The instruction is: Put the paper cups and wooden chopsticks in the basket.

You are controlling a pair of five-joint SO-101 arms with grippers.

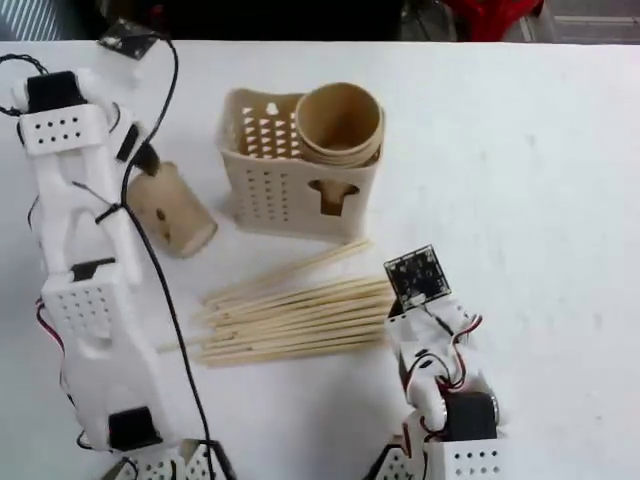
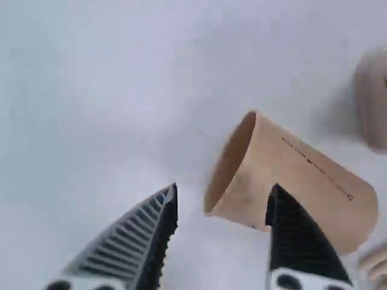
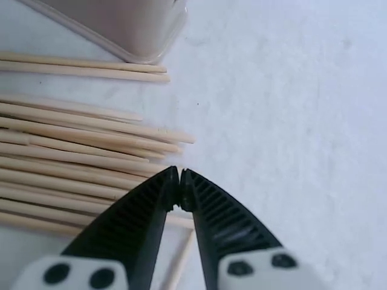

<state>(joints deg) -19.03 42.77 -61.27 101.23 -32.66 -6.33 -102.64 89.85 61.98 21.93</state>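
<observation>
The left gripper (image 2: 224,188) hangs low over the table (image 1: 520,180), jaws spread wide and holding nothing. A cup (image 2: 290,181) lies on its side just beyond it, open end between the jaw tips, and one jaw crosses in front of its wall; I cannot tell whether they touch. From above, this cup (image 1: 172,210) lies beside the left arm (image 1: 85,290), near the basket (image 1: 300,190) but apart from it. The basket stands upright at mid-table, with stacked cups (image 1: 338,120) upright in its right-hand end. In front of it the chopsticks (image 1: 290,320) lie loose on the table in a rough bundle, one pair angled up toward the basket's corner. At their right ends sits the right gripper (image 3: 180,172), jaws closed tip to tip over the sticks (image 3: 72,157), with nothing visibly pinched.
</observation>
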